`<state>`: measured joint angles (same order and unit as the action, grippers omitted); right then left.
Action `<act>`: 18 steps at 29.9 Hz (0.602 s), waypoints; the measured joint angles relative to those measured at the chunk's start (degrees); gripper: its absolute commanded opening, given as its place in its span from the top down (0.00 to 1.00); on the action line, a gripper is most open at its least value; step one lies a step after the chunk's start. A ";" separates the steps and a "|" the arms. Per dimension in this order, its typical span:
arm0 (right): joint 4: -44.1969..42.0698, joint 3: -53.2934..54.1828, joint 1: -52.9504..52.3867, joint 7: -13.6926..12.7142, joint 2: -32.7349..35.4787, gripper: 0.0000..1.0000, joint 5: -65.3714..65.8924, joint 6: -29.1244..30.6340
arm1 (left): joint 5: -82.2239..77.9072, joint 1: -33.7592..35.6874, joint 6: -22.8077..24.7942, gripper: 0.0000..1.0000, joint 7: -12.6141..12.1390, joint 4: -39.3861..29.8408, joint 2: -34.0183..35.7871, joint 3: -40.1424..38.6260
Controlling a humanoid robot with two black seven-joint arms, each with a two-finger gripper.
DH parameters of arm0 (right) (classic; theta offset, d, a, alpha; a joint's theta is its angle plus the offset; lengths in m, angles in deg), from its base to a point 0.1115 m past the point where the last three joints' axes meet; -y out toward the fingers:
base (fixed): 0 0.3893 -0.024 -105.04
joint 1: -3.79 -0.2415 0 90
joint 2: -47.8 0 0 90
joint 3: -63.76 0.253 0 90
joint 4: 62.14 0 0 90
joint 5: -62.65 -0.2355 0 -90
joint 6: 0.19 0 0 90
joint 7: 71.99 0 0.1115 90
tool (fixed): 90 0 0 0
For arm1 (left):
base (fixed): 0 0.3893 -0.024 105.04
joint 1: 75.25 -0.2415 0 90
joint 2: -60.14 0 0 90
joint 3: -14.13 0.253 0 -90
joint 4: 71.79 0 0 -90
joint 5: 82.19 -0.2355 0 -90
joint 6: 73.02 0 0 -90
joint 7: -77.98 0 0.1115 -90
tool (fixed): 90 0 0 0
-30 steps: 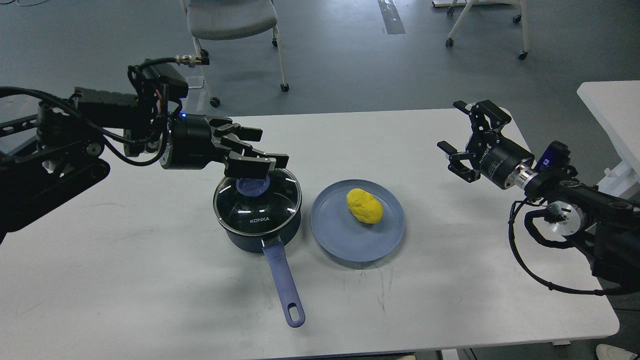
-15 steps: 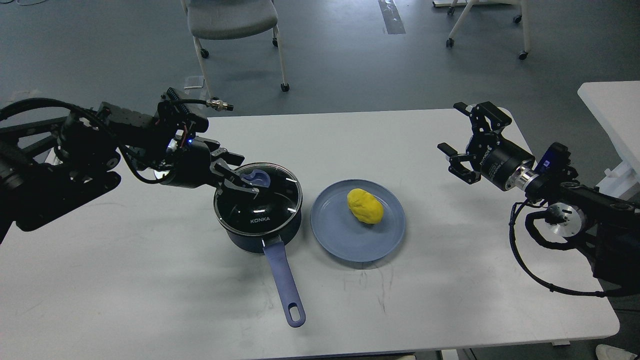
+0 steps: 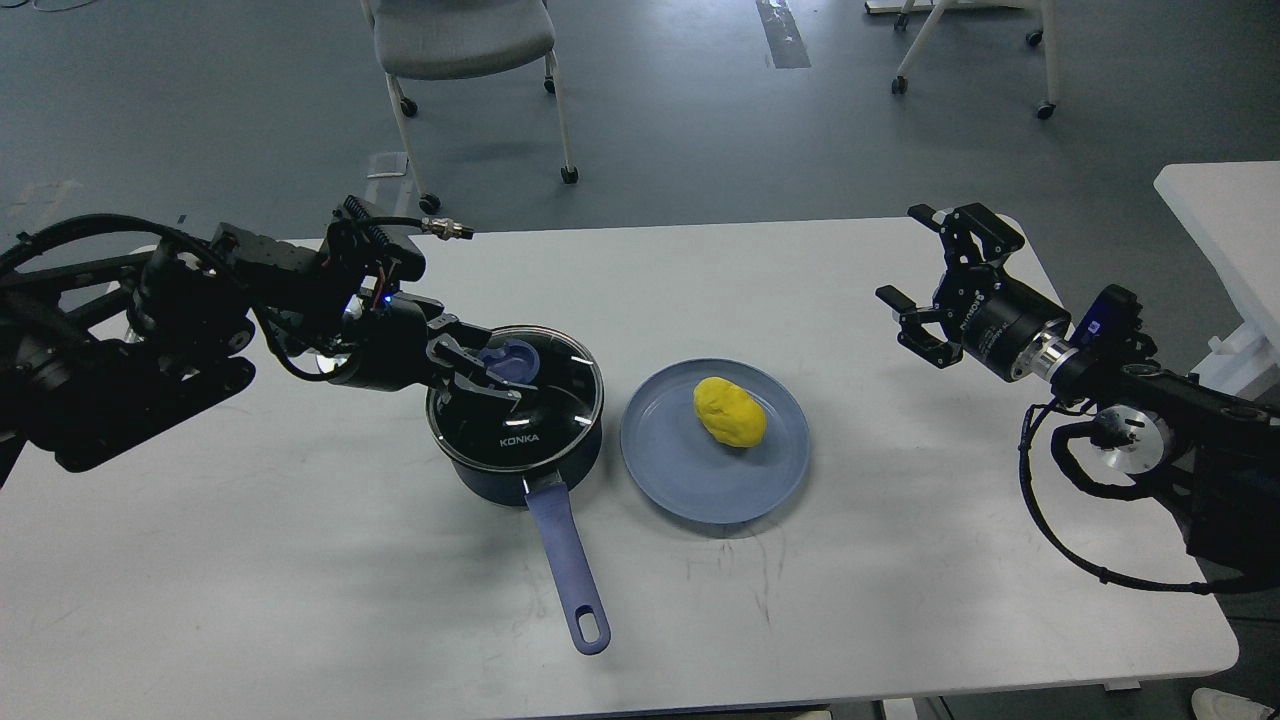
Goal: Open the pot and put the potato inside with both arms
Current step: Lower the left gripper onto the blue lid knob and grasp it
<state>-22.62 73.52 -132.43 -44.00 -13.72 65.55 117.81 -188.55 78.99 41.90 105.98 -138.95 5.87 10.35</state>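
Observation:
The pot (image 3: 515,440) stands left of the table's middle with its KONKA glass lid (image 3: 520,400) on, and its long blue-purple handle (image 3: 567,560) points toward me. My left gripper (image 3: 487,372) lies low over the lid, its fingers open on either side of the blue lid knob (image 3: 510,358). I cannot tell whether they press on the knob. The yellow potato (image 3: 730,411) lies on a blue-grey plate (image 3: 680,480) right of the pot. My right gripper (image 3: 915,272) is open and empty, hovering above the table far right of the plate.
The white table (image 3: 300,560) ends close behind the pot and at the right near my right arm. A grey chair (image 3: 460,40) stands on the floor behind the table. A second white table (image 3: 1220,220) is at the far right.
My left gripper has dropped from above the lid down onto it, pulled back left a little, and now has its fingers around the knob. The right arm, pot and potato have not moved.

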 measured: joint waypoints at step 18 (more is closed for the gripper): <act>-0.13 -0.07 0.26 0.00 0.00 0.00 0.00 0.00 | -0.04 -1.82 -2.67 0.42 0.00 2.46 -0.95 0.00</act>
<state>-22.75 73.45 -132.17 -44.00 -13.73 65.55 117.81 -188.59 77.18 39.23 105.98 -136.49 4.92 10.35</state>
